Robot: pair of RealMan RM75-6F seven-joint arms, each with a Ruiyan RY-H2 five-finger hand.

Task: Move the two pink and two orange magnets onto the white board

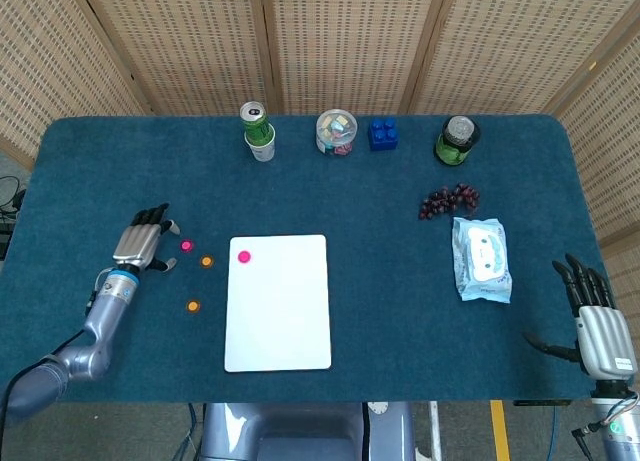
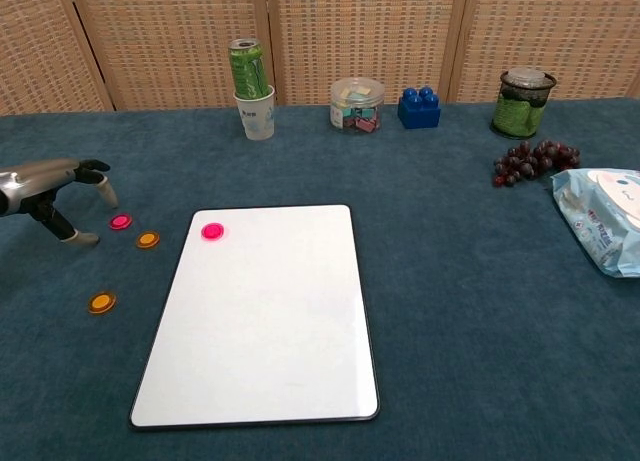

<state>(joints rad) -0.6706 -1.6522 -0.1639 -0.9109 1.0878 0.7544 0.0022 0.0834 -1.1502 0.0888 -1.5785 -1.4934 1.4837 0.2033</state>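
Far left, the left robot hand (image 1: 143, 243) hovers low over the blue tabletop (image 1: 400, 311), fingers spread and holding nothing. Just beside its fingertips lies a pink magnet (image 1: 186, 246), then an orange magnet (image 1: 207, 262), with a second orange magnet (image 1: 193, 306) nearer the front edge. One pink magnet (image 1: 244, 257) already sits on the white board (image 1: 280, 311) — one placed, three to go. Next, I'd judge, a pinch on that nearest pink one. Far right, the right robot hand (image 1: 592, 316) rests released — well apart from everything
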